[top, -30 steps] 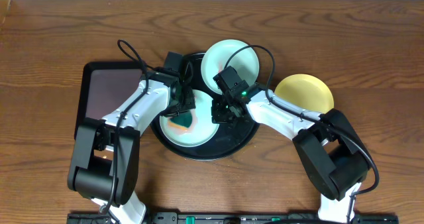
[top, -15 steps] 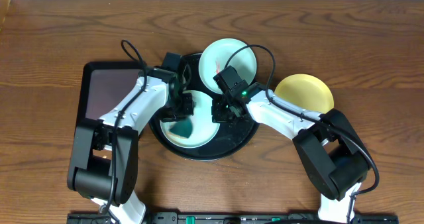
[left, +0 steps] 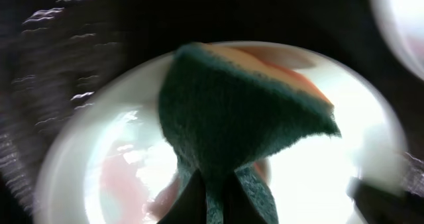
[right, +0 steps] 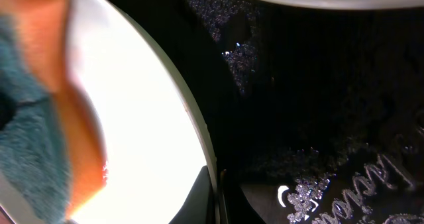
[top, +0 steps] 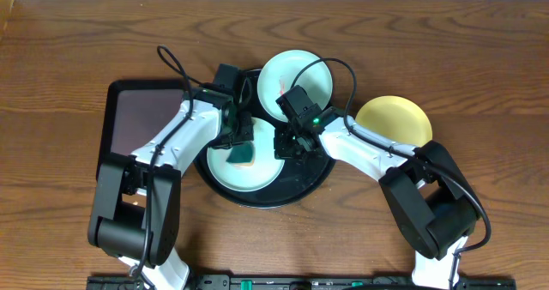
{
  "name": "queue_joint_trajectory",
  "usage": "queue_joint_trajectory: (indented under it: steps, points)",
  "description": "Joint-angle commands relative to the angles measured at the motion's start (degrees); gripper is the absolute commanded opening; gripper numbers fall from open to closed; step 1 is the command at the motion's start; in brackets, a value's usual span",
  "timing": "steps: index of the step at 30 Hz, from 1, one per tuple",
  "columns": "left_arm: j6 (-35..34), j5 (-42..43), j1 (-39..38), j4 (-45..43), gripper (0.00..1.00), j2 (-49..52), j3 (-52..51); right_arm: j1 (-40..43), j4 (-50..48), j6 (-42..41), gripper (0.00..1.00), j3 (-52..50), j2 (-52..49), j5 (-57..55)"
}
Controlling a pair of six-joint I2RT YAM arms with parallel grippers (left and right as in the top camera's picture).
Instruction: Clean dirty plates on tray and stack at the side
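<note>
Sponge [left: 238, 118] pinched in left hand [top: 238, 144], pressed on aqua plate [top: 257, 177] (right hand [top: 287, 148] clamps rim).

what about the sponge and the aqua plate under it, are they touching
Touching. The right wrist view shows the sponge pressed flat on the aqua plate, with no gap between them.

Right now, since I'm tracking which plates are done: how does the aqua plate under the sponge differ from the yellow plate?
The aqua plate lies in the black tray; the yellow plate sits on the table, right of it. The aqua plate has the sponge held on it by the left gripper and shows pinkish smears; the yellow plate is bare and looks clean. Both are small and round.
</note>
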State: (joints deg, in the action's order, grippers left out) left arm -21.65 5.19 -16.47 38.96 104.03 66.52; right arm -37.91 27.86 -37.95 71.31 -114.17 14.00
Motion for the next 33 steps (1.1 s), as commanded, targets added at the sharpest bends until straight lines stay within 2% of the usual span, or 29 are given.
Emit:
queue_joint_trajectory:
  steps: [1, 4, 11, 13, 18, 21, 26, 33]
  points:
    - [-6.54, -15.37, 0.70, 3.17, 0.07, 0.11, -0.15, 0.09, 0.20, -0.11, 0.01, 0.72, -0.94, -0.04]
    - [-5.46, -9.60, 0.48, 6.29, 0.07, 0.11, -0.15, 0.09, 0.20, -0.11, 0.01, 0.72, -0.94, -0.04]
    - [9.27, 17.20, 0.50, 6.10, 0.07, 0.07, -0.15, 0.09, 0.22, -0.11, 0.01, 0.72, -0.94, -0.04]
    - [10.88, 20.85, 0.61, 3.93, 0.08, 0.02, -0.15, 0.09, 0.20, -0.11, 0.01, 0.72, -0.94, -0.02]
    - [10.27, 20.61, 2.45, -3.72, 0.07, 0.02, -0.09, 0.09, 0.22, 0.33, 0.01, 0.72, -0.94, 0.00]
    - [5.75, 13.18, 5.11, -4.24, 0.07, 0.00, 1.42, 0.09, 0.24, 0.33, 0.01, 0.72, -0.94, 0.00]
    - [5.29, 5.25, 11.19, 4.85, 0.07, -0.50, 9.42, 0.09, 0.31, 0.37, 0.01, 0.72, -0.92, 0.00]
    - [7.52, 5.07, 19.17, 12.26, 0.07, -5.11, 16.24, -0.04, 4.11, 5.70, 0.01, 3.37, 0.72, -0.35]
